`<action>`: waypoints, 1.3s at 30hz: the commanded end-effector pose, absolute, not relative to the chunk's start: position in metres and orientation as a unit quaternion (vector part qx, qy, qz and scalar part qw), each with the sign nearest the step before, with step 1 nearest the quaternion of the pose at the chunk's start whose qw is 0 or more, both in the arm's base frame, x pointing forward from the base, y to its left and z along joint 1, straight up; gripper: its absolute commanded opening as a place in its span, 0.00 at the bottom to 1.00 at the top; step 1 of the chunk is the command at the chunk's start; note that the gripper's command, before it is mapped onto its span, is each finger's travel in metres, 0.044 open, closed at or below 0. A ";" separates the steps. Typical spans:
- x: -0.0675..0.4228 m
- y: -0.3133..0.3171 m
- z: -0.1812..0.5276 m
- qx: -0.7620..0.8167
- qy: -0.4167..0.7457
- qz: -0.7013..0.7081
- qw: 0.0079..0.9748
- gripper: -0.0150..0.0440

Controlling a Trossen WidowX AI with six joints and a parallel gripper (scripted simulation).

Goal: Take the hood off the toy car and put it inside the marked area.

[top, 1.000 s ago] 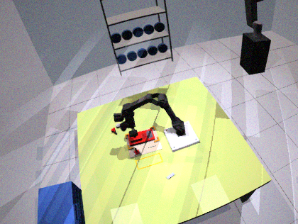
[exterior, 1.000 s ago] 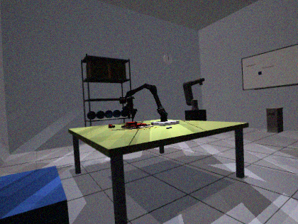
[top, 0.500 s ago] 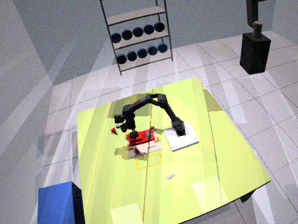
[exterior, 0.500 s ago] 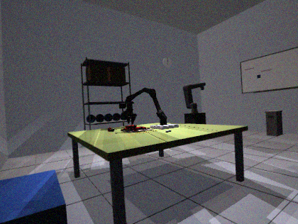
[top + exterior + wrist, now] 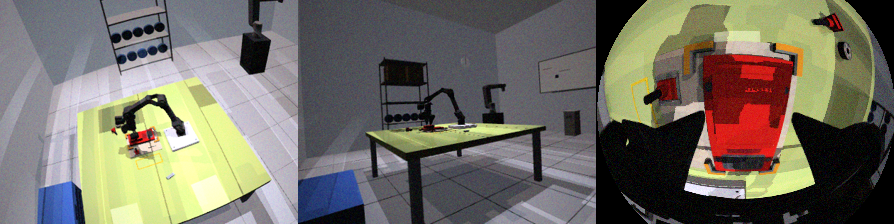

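The toy car [image 5: 142, 136] [image 5: 428, 127] [image 5: 751, 127] is a red body on a pale base, held between orange-edged corner brackets [image 5: 687, 61]. Its hood appears to be part of the red top; the seam is too blurred to make out. My gripper [image 5: 129, 133] [image 5: 429, 123] [image 5: 750, 116] is open and empty above the car, with one finger on each side of the red body in the wrist view. The marked area [image 5: 138, 165] [image 5: 639, 81] is a thin yellow-orange rectangle outline on the table, beside the car. No hood shows inside it.
A small red piece with a black peg [image 5: 667, 90] sits on a grey pad beside the car. Another red piece [image 5: 113, 130] [image 5: 836, 22] and a grey wheel [image 5: 845, 50] lie beyond it. A small grey block [image 5: 170, 176] lies past the marked area. The arm's white mount [image 5: 189, 140] is close by.
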State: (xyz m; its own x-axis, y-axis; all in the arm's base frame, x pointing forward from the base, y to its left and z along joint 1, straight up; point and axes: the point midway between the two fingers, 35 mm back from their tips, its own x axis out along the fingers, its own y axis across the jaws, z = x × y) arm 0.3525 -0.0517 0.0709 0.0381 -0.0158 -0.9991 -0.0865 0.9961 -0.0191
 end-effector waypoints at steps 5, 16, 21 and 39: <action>0.352 -0.051 0.067 -0.034 0.694 0.026 0.719 1.00; 0.352 -0.051 0.061 -0.034 0.694 0.026 0.719 1.00; 0.352 -0.051 0.059 -0.034 0.694 0.026 0.719 1.00; 0.352 -0.051 0.050 -0.034 0.694 0.026 0.718 1.00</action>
State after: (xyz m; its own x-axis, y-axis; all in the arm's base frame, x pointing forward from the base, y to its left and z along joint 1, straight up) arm 0.3529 -0.0517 0.0527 0.0376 -0.0158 -0.9992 -0.0866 0.9961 -0.0190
